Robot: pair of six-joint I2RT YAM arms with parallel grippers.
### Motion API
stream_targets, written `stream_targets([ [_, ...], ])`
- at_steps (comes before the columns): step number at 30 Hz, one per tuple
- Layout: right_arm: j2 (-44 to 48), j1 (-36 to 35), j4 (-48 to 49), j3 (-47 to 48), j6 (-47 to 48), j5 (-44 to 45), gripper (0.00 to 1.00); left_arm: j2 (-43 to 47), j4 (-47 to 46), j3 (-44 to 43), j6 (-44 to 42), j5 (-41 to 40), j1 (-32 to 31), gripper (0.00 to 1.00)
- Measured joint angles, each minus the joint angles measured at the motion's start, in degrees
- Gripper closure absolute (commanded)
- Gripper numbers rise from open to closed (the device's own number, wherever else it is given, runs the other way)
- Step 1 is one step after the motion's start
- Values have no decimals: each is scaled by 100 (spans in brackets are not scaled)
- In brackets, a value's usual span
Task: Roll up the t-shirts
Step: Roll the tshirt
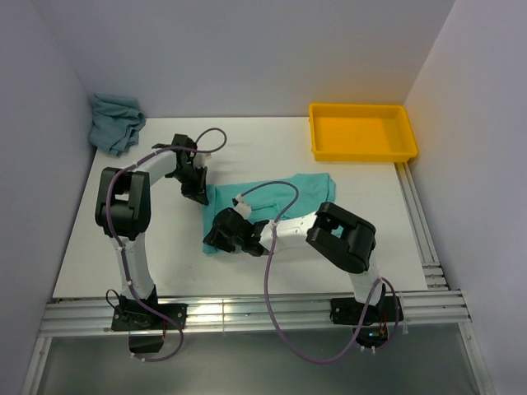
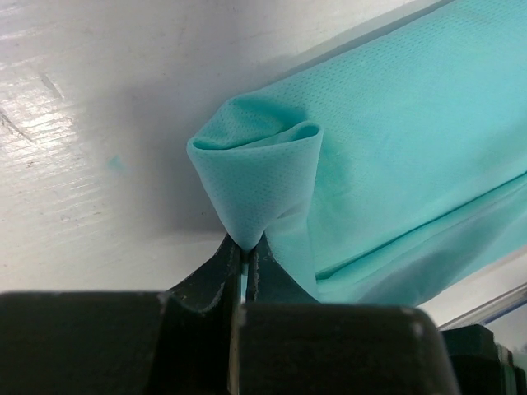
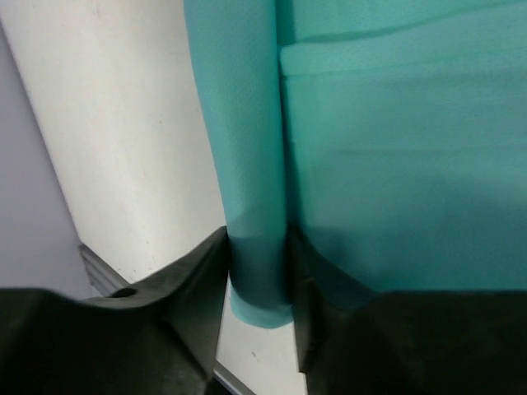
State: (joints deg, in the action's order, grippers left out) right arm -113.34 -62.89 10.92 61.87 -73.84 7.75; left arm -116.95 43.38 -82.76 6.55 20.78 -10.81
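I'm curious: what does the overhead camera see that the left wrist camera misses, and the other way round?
Only the overhead view: the yellow tray at the far right, the grey-teal t-shirt crumpled in the far left corner, and both arms whole. Only the left wrist view: a close look at the left gripper pinched shut on a curled loop of fabric. Both: the mint-turquoise t-shirt on the white table.

A robot lab test cell (plain white walls (image 1: 247, 49)); white table (image 1: 272, 140) edged with aluminium rails (image 1: 247, 317).
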Motion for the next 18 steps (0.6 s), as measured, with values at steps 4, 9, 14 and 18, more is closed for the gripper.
stream_targets([
  [4,94,-133,-796,343,120,271,49,2,50,-46,-13,-151,-79,100],
  [9,101,-282,-2140,990,378,778,49,2,129,-118,-50,-330,-164,100],
  [14,74,-352,-3344,1891,697,1320,50,2,192,-175,-107,-507,-258,100],
  [18,-219,-356,-3853,2885,1029,1661,52,2,223,-203,-133,-612,-306,100],
])
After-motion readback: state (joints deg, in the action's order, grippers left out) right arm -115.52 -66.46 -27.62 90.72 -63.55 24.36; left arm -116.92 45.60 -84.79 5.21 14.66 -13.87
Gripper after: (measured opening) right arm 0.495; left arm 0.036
